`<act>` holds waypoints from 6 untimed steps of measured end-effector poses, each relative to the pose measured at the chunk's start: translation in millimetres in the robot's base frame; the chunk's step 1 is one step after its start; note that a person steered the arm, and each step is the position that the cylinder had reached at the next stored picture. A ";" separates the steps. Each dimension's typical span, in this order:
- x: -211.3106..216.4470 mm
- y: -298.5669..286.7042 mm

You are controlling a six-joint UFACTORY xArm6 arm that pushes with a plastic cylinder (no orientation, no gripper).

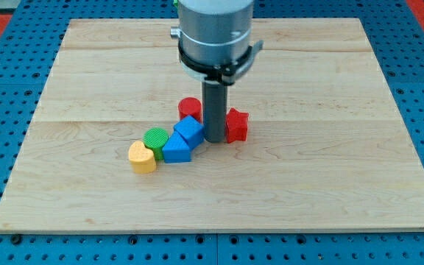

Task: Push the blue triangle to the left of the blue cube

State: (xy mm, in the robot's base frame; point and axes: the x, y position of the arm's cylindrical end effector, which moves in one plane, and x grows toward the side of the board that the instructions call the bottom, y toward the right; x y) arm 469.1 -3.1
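- Blue triangle [176, 149], a ribbed plastic wedge, sits at the board's lower middle, touching the blue cube [189, 130] at that cube's lower-left corner. Partly left of it already, but lower in view than level.
- Blue cube: ribbed plastic, rotated corner-on, its right edge at or touching my tip [213, 140].
- My tip is the dark rod's lower end, between the blue cube and the red star-shaped block [236, 125]. No jaws on this rig, so nothing opens or grips; the rod only pushes.
- Risk 1: my tip is on the wrong side. A leftward push from here would likely drive the cube into the triangle and move both, so the relation wouldn't improve.
- Risk 2: the cluster is tight. The green round block [155, 138] touches the triangle's left side and the yellow heart-shaped block [143, 157] sits just beside that; a shove on the triangle probably drags both along.
- Risk 3: the wedge's sloped faces could make it pivot instead of sliding straight.
- Red round block [189, 107] sits just behind the cube and may get bumped when rerouting.
- Surface: pale wooden board [330, 162], smooth, with visible plank seams.
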 end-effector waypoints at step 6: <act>50.6 -62.8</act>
